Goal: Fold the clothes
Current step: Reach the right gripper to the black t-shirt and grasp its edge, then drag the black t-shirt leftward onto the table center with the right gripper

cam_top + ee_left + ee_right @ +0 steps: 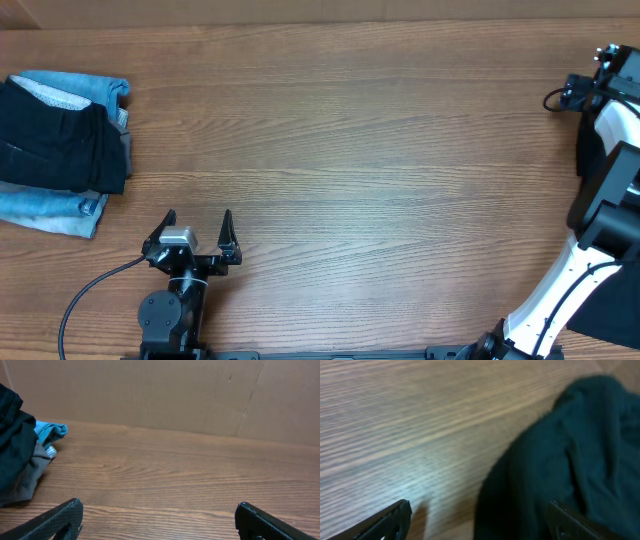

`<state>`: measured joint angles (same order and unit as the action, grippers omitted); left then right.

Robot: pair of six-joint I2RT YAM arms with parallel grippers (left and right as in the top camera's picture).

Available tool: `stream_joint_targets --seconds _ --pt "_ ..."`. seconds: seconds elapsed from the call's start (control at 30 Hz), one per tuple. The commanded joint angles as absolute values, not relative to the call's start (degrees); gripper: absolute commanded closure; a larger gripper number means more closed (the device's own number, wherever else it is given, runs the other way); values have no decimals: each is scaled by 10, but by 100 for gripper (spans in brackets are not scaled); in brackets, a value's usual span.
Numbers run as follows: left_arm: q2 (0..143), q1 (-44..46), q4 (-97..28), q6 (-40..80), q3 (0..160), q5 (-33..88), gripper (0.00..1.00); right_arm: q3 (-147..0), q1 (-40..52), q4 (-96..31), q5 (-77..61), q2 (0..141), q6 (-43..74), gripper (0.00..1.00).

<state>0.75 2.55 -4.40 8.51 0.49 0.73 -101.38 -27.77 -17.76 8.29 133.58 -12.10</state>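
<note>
The clothes, a crumpled black T-shirt [570,450], lie on the wooden table and show at the overhead view's right edge and in the right wrist view, filling its right half. My right gripper [480,505] is open just above the shirt's left edge. One finger [395,517] is over bare wood and the other [570,520] is over the fabric, with nothing held. In the overhead view the black cloth and the right arm [610,190] over it show at the right edge, and the arm's fingers are hidden. My left gripper [198,215] rests near the front edge, wide open and empty, and its jaws [158,505] frame bare wood.
A pile sits at the table's far left: light-blue denim pieces [60,210] with a dark folded garment [55,145] on top. The same dark garment [12,445] and denim [50,430] show at the left of the left wrist view. A cardboard wall [175,395] backs the table.
</note>
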Motion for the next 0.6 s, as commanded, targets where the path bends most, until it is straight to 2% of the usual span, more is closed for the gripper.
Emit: stream_joint_targets --seconds 0.0,0.13,0.17,0.23,0.27,0.3,0.33,0.37,0.4,0.57 --pt "3 28 -44 73 3 2 0 -1028 -295 -187 70 1356 -102 16" --pt "3 28 -44 73 3 2 0 -1028 -303 -188 70 1371 -100 19" --pt "3 28 -44 72 3 2 0 -1028 -304 -188 70 1371 -99 23" --pt "3 28 -44 72 3 2 0 -1028 -307 -194 70 1371 -77 39" --pt "3 28 -44 73 3 2 0 -1028 -308 -195 69 1371 -68 40" --pt "3 28 -44 72 3 2 0 -1028 -308 -194 70 1371 -68 46" --pt "3 28 -44 73 3 2 0 -1028 -308 -191 71 1371 -68 59" --pt "3 28 -44 72 3 2 0 -1032 -308 -190 81 1366 -68 94" --pt "3 28 -44 72 3 2 0 -1037 -308 -193 84 1359 -68 96" --pt "3 28 -44 72 3 2 0 -1065 -308 -222 83 1262 -68 96"
